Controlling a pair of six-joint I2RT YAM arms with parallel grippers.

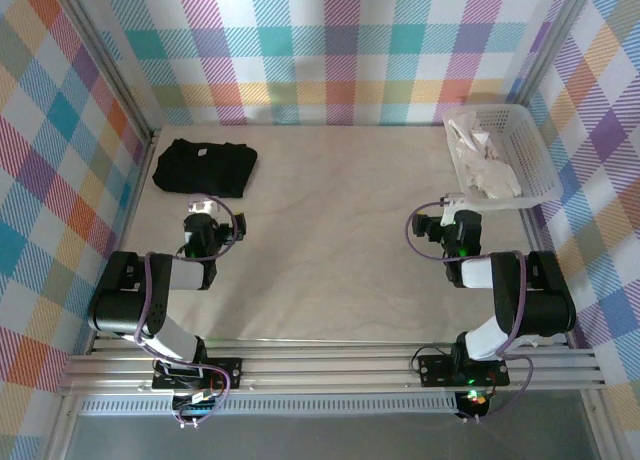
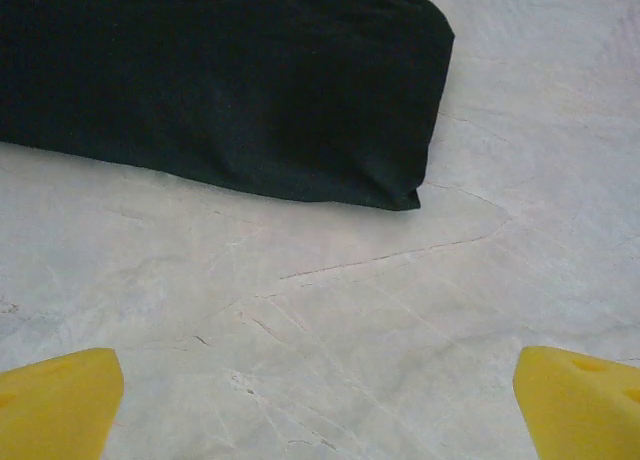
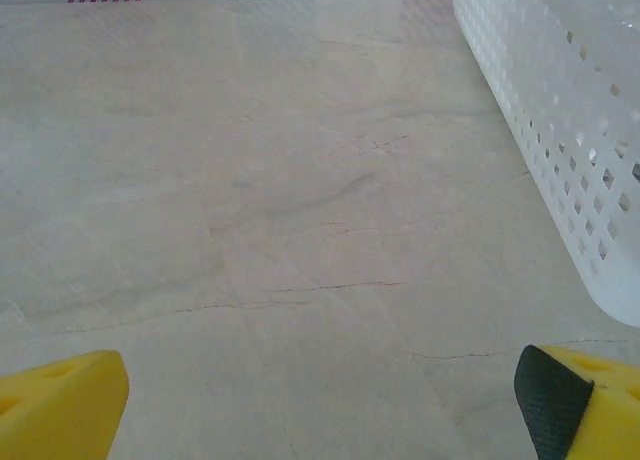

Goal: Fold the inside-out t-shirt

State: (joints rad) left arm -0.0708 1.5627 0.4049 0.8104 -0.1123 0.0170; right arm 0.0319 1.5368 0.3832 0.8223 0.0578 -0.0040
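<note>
The inside-out t-shirt [image 1: 487,170] lies crumpled, white, inside the white plastic basket [image 1: 535,145] at the back right. My right gripper [image 1: 461,202] stands just in front of the basket's near left corner, low over the table. In the right wrist view that gripper [image 3: 320,405] is open, with its yellow fingers [image 3: 60,400] wide apart over bare table and the basket's wall [image 3: 560,110] at the right. My left gripper [image 1: 203,208] is open too, a short way in front of the black t-shirt. In the left wrist view the left gripper [image 2: 320,405] holds nothing.
A folded black t-shirt [image 1: 204,167] lies at the back left, and its near edge [image 2: 220,90] spans the top of the left wrist view. Checked walls close in the pale table [image 1: 330,230] on three sides.
</note>
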